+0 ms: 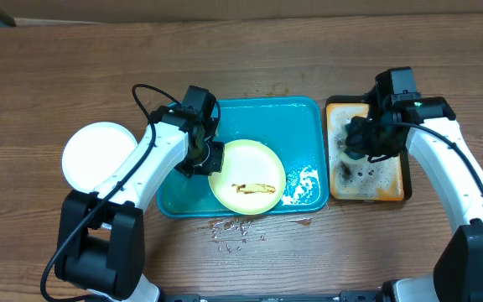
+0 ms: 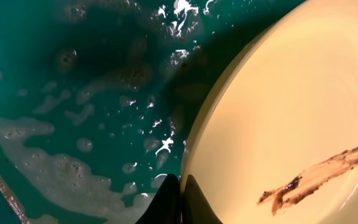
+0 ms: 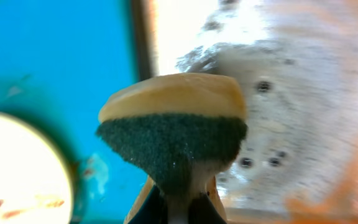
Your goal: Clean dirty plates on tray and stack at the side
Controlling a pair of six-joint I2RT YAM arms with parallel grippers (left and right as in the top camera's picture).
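Observation:
A pale yellow-green plate with a brown sauce smear lies in the teal tray. My left gripper is shut on the plate's left rim; the left wrist view shows the fingers pinching the rim of the plate above the soapy tray. A white plate sits on the table left of the tray. My right gripper is shut on a yellow and green sponge above the orange tray. The plate shows at lower left in the right wrist view. A third plate is not in view.
The narrow orange tray holds foam and dark specks, right of the teal tray. Water drops and brown splashes lie on the wooden table in front of the teal tray. Foam sits in the teal tray's right corner.

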